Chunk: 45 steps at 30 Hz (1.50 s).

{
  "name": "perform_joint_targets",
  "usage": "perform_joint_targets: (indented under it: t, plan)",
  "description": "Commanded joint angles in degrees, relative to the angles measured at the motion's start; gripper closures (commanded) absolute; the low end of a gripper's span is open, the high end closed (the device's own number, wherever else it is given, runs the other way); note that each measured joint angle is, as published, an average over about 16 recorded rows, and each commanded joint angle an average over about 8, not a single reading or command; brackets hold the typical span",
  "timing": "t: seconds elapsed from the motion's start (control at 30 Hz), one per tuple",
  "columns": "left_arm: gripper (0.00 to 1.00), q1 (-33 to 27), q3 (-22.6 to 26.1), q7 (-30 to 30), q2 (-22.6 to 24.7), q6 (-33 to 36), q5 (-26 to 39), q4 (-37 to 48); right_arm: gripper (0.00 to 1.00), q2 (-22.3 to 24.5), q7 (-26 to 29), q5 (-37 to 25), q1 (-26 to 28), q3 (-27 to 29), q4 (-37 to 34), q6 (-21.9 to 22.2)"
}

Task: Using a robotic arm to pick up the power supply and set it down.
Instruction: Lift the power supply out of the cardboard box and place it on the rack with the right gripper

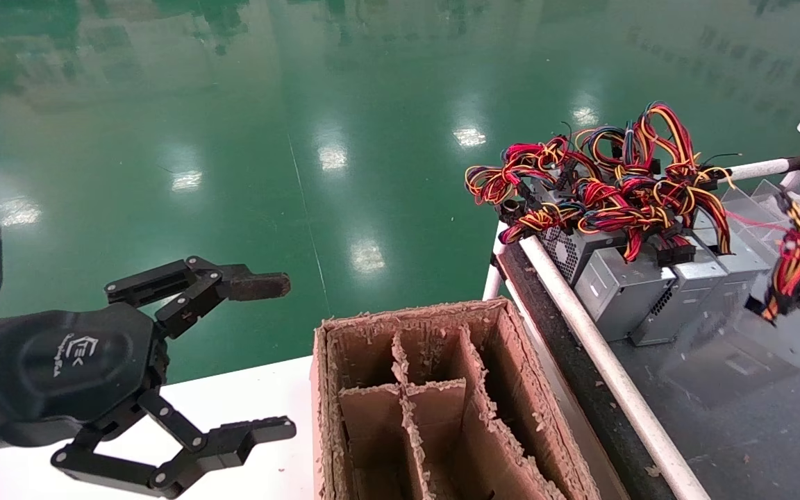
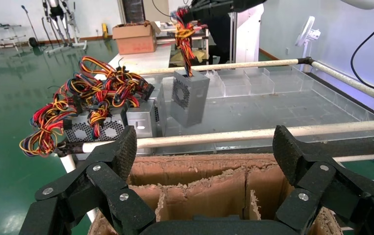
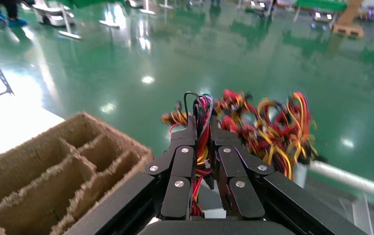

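Nearest the robot, the left gripper (image 1: 271,357) hangs over the corner of a white table (image 1: 247,396) with its fingers spread wide apart and nothing between them; one fingertip carries a worn brownish pad. Just beside it stands a frayed cardboard box (image 1: 442,396) split by dividers into compartments. Beyond the box a white rail (image 1: 601,354) edges a dark tray (image 2: 283,110) with clear plastic partitions. Farther on, the right gripper (image 3: 203,128) has its fingers pressed together on the bundle of red, yellow and black wires (image 3: 202,147) of the power supply (image 2: 189,97), so the grey box with its round fan grille hangs in the air above the tray, tilted, well clear of the surface. At the far corner of the tray several more grey units (image 1: 643,285) stand packed side by side under a tangle of coloured cables (image 1: 601,187). Behind everything spreads the glossy green floor (image 1: 303,125).
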Motion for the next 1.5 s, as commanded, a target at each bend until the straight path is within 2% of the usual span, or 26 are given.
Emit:
perform_joint_targets:
  t: [0.03, 0.2, 0.4, 0.6, 1.0, 1.03, 1.07, 1.23, 1.3, 1.33, 1.5]
  plan:
    - [0.00, 0.0, 0.0, 0.0, 0.0, 0.0, 0.0, 0.0, 1.00, 0.5, -0.6, -0.6, -0.3, -0.3, -1.0, 0.2]
    - [0.00, 0.0, 0.0, 0.0, 0.0, 0.0, 0.0, 0.0, 1.00, -1.2, -1.0, -3.2, -0.5, -2.1, -1.3, 1.5]
    - [0.00, 0.0, 0.0, 0.0, 0.0, 0.0, 0.0, 0.0, 1.00, -4.2, 0.6, -8.3, 1.1, -4.4, 2.8, 6.9]
    - [0.00, 0.0, 0.0, 0.0, 0.0, 0.0, 0.0, 0.0, 1.00, -6.5, 2.4, -10.7, 2.9, -5.3, 6.2, 10.7]
    - [0.00, 0.0, 0.0, 0.0, 0.0, 0.0, 0.0, 0.0, 0.99, -10.3, 3.4, -12.6, 7.1, -6.3, 6.2, 11.6]
    - [0.00, 0.0, 0.0, 0.0, 0.0, 0.0, 0.0, 0.0, 0.95, -10.5, 3.4, -12.8, 7.4, -6.4, 6.0, 11.5]
    - [0.00, 0.0, 0.0, 0.0, 0.0, 0.0, 0.0, 0.0, 0.86, -10.8, 3.3, -12.9, 7.8, -6.5, 5.8, 11.4]
    - [0.00, 0.0, 0.0, 0.0, 0.0, 0.0, 0.0, 0.0, 0.23, -11.8, 3.2, -14.0, 9.3, -7.1, 4.8, 10.8]
    - [0.00, 0.0, 0.0, 0.0, 0.0, 0.0, 0.0, 0.0, 0.03, -12.1, 3.3, -14.4, 9.7, -7.4, 4.6, 10.7]
    - [0.00, 0.0, 0.0, 0.0, 0.0, 0.0, 0.0, 0.0, 0.00, -12.3, 3.3, -14.6, 9.8, -7.5, 4.4, 10.6]
    - [0.00, 0.0, 0.0, 0.0, 0.0, 0.0, 0.0, 0.0, 0.00, -12.6, 3.4, -15.0, 10.4, -7.8, 4.0, 10.4]
